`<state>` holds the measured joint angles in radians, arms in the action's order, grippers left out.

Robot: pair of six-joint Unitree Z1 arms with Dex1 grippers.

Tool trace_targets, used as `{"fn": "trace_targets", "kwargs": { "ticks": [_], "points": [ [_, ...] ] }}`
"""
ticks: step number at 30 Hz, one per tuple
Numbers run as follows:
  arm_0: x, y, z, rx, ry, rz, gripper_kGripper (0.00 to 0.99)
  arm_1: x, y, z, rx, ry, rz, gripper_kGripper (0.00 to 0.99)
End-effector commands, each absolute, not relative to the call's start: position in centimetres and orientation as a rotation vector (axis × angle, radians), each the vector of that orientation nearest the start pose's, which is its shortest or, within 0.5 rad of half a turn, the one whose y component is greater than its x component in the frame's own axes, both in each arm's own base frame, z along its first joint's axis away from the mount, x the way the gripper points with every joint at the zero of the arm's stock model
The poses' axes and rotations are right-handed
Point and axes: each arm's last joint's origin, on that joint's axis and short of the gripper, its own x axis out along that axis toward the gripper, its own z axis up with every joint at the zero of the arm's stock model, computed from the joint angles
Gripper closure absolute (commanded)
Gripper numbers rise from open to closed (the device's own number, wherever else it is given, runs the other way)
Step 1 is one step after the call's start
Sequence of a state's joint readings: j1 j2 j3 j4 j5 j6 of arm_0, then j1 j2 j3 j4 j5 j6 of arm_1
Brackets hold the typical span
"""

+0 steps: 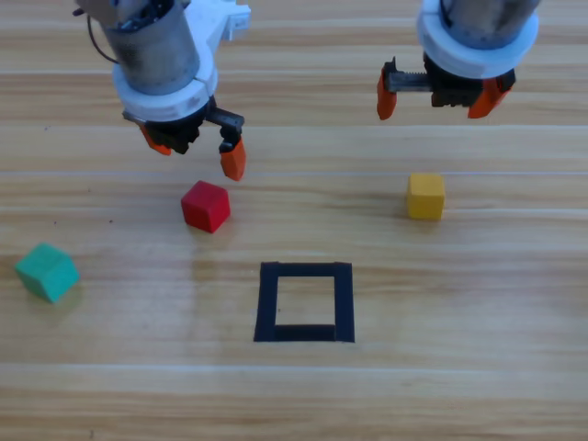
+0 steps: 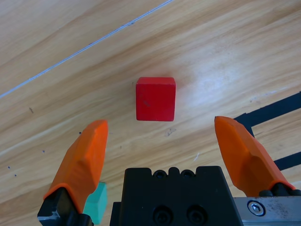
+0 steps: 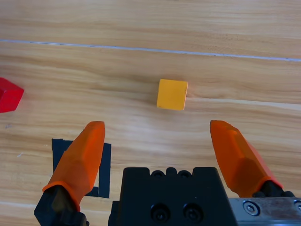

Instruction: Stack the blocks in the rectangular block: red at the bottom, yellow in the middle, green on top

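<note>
The red cube (image 1: 205, 206) (image 2: 155, 99) (image 3: 9, 94) rests on the wood left of centre. Just behind it hangs my left gripper (image 1: 195, 152) (image 2: 162, 143), open, with the cube ahead of its jaws and untouched. The yellow cube (image 1: 425, 196) (image 3: 172, 94) sits at the right, and my right gripper (image 1: 434, 97) (image 3: 162, 146) hovers open above and behind it. Far left lies the green cube (image 1: 46, 272) (image 2: 96, 204). The black tape square (image 1: 305, 301) (image 2: 268, 113) (image 3: 80, 165) lies near the front middle with only wood inside.
</note>
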<state>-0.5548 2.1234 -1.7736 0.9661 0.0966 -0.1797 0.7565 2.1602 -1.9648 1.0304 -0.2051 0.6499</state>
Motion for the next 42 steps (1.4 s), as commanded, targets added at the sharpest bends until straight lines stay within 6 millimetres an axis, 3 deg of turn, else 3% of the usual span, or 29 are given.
{"fn": "trace_targets", "kwargs": {
  "ticks": [1,10,17,32,37,42],
  "points": [
    [39.9,-22.5,23.3,0.27,1.378,-0.233,0.013,37.5,30.9,23.1,-0.035,1.307,0.008,0.013],
    [41.0,-23.0,19.7,0.294,1.443,-0.209,0.014,39.8,30.4,19.4,-0.013,1.38,-0.021,0.011],
    [41.2,-23.1,18.0,0.311,1.478,-0.202,0.014,40.3,30.1,18.2,-0.007,1.41,-0.029,0.025],
    [41.9,-23.5,16.0,0.318,1.488,-0.211,0.088,41.2,29.8,15.4,0.004,1.474,-0.04,0.094],
    [42.1,-23.5,15.6,0.321,1.494,-0.214,0.237,41.4,29.7,14.6,0.007,1.493,-0.045,0.094],
    [42.1,-22.9,15.5,0.319,1.502,-0.203,0.607,41.5,29.7,13.8,0.008,1.507,-0.048,0.169]
  ]
}}
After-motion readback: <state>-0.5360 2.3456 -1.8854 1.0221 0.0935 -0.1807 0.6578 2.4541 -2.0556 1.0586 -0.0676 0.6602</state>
